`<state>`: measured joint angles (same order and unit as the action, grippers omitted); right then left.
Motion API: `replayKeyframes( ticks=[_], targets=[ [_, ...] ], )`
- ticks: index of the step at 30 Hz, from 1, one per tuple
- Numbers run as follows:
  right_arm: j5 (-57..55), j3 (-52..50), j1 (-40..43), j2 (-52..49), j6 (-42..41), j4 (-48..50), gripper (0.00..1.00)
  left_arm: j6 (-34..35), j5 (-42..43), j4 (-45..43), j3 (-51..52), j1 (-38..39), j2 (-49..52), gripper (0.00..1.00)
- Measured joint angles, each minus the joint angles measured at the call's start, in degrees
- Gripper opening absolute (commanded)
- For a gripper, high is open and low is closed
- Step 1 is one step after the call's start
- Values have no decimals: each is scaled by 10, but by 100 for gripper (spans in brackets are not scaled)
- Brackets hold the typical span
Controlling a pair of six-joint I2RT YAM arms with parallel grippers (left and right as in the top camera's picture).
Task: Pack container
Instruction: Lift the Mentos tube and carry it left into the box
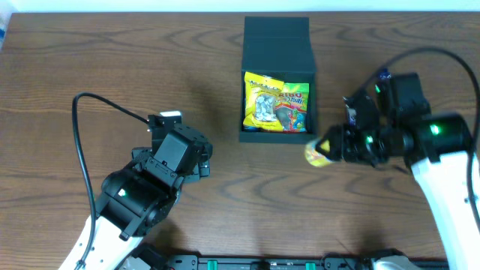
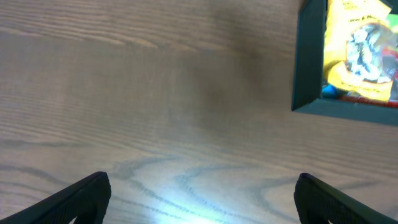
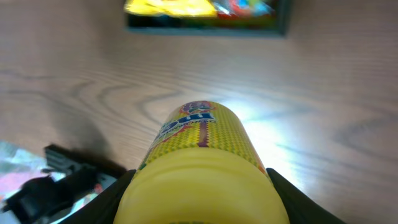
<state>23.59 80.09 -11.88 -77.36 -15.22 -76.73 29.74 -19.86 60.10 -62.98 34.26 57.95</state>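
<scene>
A dark brown wood-grain tabletop (image 1: 90,60) fills nearly the whole overhead view, its grain running in long swirls from side to side. A narrow pale strip (image 1: 150,6) shows beyond the table's far edge. Light throws a soft white glare (image 2: 186,202) on the smooth wood in both close views, where the surface reads a paler greyish brown.

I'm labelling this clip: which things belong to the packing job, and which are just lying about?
Job: container, yellow packet and green packet inside it, yellow canister in right gripper.
Lying about: black rail along the near edge, blurred pink clutter in right wrist view.
</scene>
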Motion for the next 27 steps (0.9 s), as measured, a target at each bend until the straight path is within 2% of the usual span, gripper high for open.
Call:
replayKeyframes(
  ticks=[6, 14, 20, 27],
  targets=[
    [3, 163, -8, -149, 45, -74, 1, 0, 0, 0, 1, 0, 0, 95],
    [-21, 320, -4, -338, 96, -182, 1, 0, 0, 1, 1, 0, 0, 95],
    [-28, 389, 0, -441, 116, -201, 1, 0, 0, 0, 1, 0, 0, 95],
    [-28, 410, 5, -469, 126, -200, 1, 0, 0, 1, 1, 0, 0, 95]
  ],
)
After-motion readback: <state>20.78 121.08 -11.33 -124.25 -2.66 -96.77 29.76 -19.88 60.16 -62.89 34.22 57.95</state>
